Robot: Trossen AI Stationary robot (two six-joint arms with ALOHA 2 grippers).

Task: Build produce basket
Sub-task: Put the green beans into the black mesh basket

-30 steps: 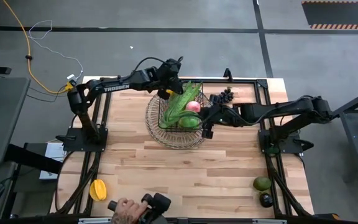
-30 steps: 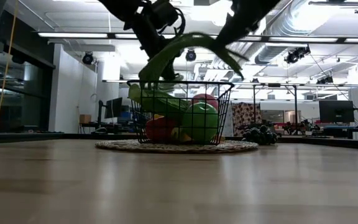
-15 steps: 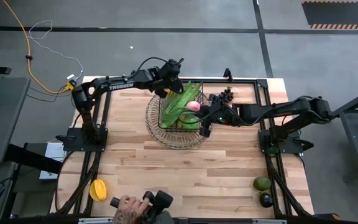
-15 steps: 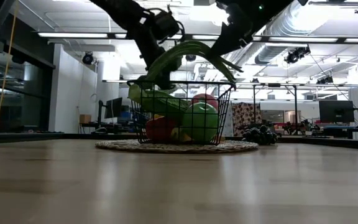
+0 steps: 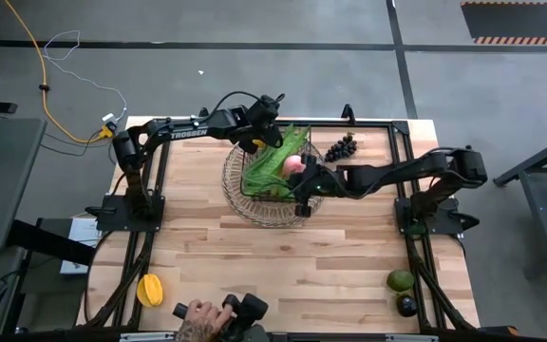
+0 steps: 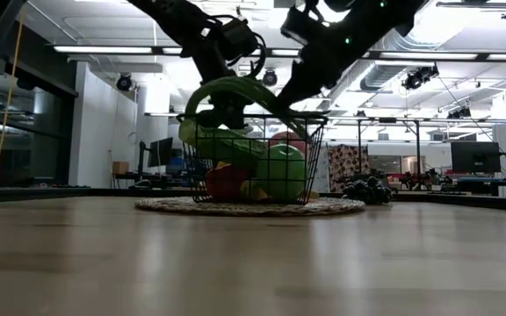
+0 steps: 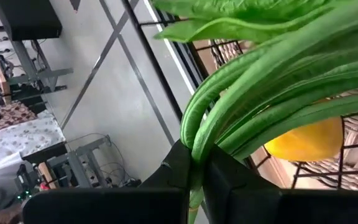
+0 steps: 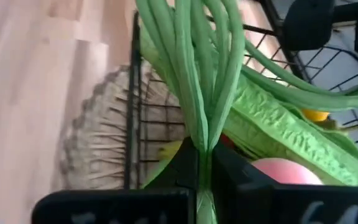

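Observation:
The dark wire basket (image 5: 235, 195) stands on a round woven mat at the table's far middle. It holds a green apple (image 6: 284, 171), a pink apple (image 5: 294, 163) and a yellow fruit (image 7: 303, 140). A bundle of long green beans (image 5: 273, 161) arches over the basket's top (image 6: 235, 88). My left gripper (image 5: 257, 144) is shut on the bundle's far-left end, and my right gripper (image 5: 304, 190) on its near-right end. Dark grapes (image 5: 340, 147) lie on the table right of the basket. My left gripper pinches the bean bundle's end (image 7: 194, 163) between its two fingers, several beans together. It comes slanting down from the far left, over the basket's far rim. The beans rise from the fingers and bend away over the basket, clear of the table. My right gripper pinches the bundle's other end (image 8: 202, 146) between its two fingers, several beans gathered into one strand. It comes slanting down from the table's right, above the basket's near-right corner. The beans fan out ahead of the fingers and curve over the fruit in the basket.
Two avocados (image 5: 400, 279) (image 5: 406, 304) lie at the near right corner and a yellow-orange fruit (image 5: 150, 289) at the near left. A person's hand (image 5: 196, 317) holds a dark device at the near edge. Bare wood lies between basket and near edge.
My right gripper has come down and toward the table's left, over the basket's near-right corner, while my left gripper has sunk slightly. Both stay shut on the beans. The bundle, once held high and spread, now bends into a tighter arch just above the basket's rim.

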